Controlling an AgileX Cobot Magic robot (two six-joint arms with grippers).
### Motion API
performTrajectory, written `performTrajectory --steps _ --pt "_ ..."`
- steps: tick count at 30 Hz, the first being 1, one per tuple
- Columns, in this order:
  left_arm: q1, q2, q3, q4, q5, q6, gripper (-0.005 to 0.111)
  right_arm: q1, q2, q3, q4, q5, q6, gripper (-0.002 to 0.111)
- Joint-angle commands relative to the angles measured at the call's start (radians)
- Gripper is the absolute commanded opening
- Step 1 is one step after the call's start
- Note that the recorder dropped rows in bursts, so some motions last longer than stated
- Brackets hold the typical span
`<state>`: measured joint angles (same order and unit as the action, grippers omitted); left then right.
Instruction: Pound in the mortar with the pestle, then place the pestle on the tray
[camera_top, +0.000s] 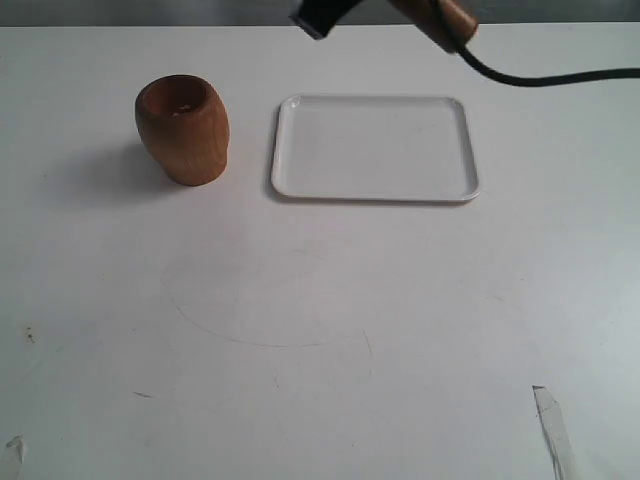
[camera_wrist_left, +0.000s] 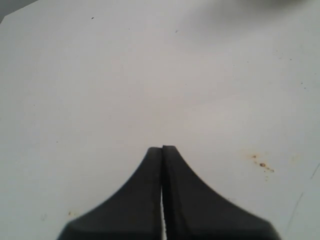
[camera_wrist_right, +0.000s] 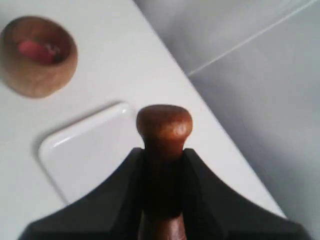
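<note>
The light-brown wooden mortar (camera_top: 182, 128) stands upright on the white table, left of the white tray (camera_top: 375, 148). Something reddish lies in the mortar's (camera_wrist_right: 38, 55) hollow in the right wrist view. My right gripper (camera_wrist_right: 164, 152) is shut on the reddish-brown pestle (camera_wrist_right: 164, 125), whose small knob sticks out past the fingertips. In the exterior view the pestle (camera_top: 447, 22) and the right gripper (camera_top: 330, 14) hang high above the tray's far edge, partly cut off by the frame. The tray's corner (camera_wrist_right: 85, 150) shows under the pestle. My left gripper (camera_wrist_left: 162, 149) is shut on nothing, over bare table.
A black cable (camera_top: 550, 77) runs from the right arm off to the right. Bits of tape (camera_top: 552, 425) lie near the table's front edge. Small brown stains (camera_wrist_left: 261, 162) mark the table near the left gripper. The table's far edge (camera_wrist_right: 210, 115) is close behind the tray.
</note>
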<state>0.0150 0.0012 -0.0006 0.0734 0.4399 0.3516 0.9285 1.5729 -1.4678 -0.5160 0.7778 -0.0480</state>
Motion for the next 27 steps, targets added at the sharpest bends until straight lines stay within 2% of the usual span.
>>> performTrajectory --steps 1,7,16,23,27 --pt "-0.008 -0.001 0.001 -0.007 -0.003 -0.008 0.0 -0.072 0.021 0.001 0.225 0.15 -0.147 0.0" --pt "-0.008 -0.001 0.001 -0.007 -0.003 -0.008 0.0 -0.164 0.14 0.001 0.342 0.216 -0.271 0.0" --pt "-0.008 -0.001 0.001 -0.007 -0.003 -0.008 0.0 -0.184 0.421 -0.029 0.086 0.118 -0.382 0.0" --pt "-0.008 -0.001 0.001 -0.007 -0.003 -0.008 0.0 -0.255 0.609 -0.287 0.355 0.201 -0.619 0.0" --pt "-0.008 -0.001 0.001 -0.007 -0.003 -0.008 0.0 -0.27 0.672 -0.395 0.398 0.255 -0.712 0.0"
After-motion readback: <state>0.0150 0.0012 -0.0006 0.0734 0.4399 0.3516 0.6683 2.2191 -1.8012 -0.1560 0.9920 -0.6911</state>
